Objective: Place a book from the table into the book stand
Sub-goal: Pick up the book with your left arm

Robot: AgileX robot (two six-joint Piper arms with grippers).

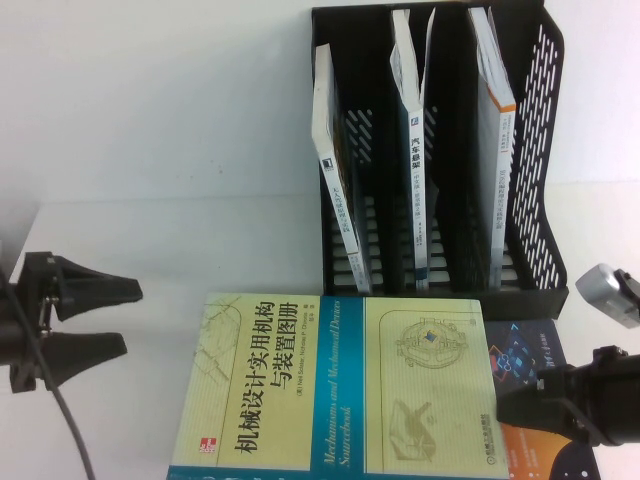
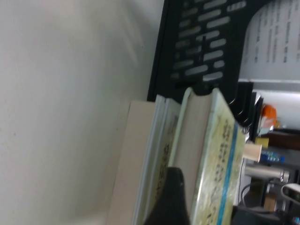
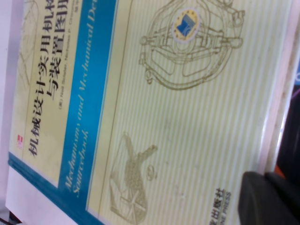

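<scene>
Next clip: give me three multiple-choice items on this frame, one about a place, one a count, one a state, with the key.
1. Where does the book lie?
A. Flat on other books, in front of the book stand
B. Upright in a slot
C. Held in the air

2. How many slots of the stand already hold thin books?
A. One
B. Two
C. Three

3. How do the left gripper's jaws stand?
A. Shut on the book
B. Open, left of the book
C. Shut on nothing

Key: 1 A, its cover faces up below the stand. 2 C, one in each slot. 3 B, the two jaws are spread apart. The right gripper is at the book's right edge.
</scene>
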